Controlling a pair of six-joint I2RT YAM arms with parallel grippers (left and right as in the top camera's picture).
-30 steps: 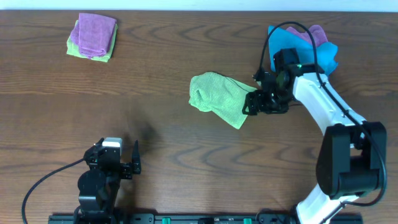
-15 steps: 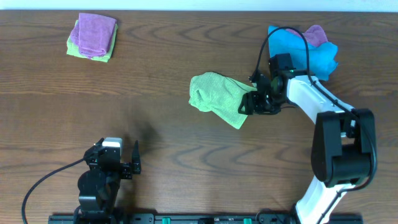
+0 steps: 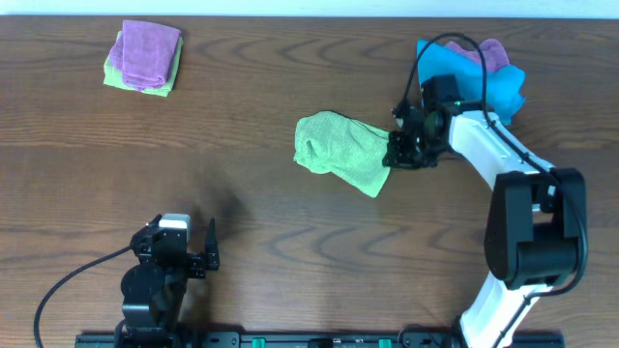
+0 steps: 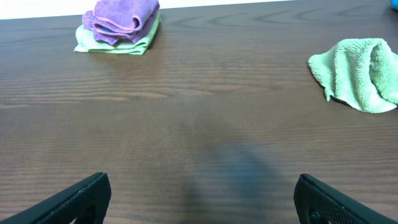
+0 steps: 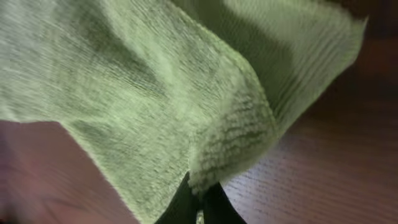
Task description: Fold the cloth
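Note:
The lime-green cloth lies crumpled at the table's middle, also seen at the right edge of the left wrist view as a green heap. My right gripper is shut on the cloth's right edge; in the right wrist view the cloth fills the frame and a fold of it is pinched between the black fingertips. My left gripper is open well above bare wood near the front edge, far from the cloth, seen from above at the lower left.
A folded purple cloth on a green one sits at the back left, also in the left wrist view. A bright blue cloth with a purple one lies at the back right, behind the right arm.
The right gripper has closed on the cloth's right edge and shifted slightly up. The left arm has not moved.

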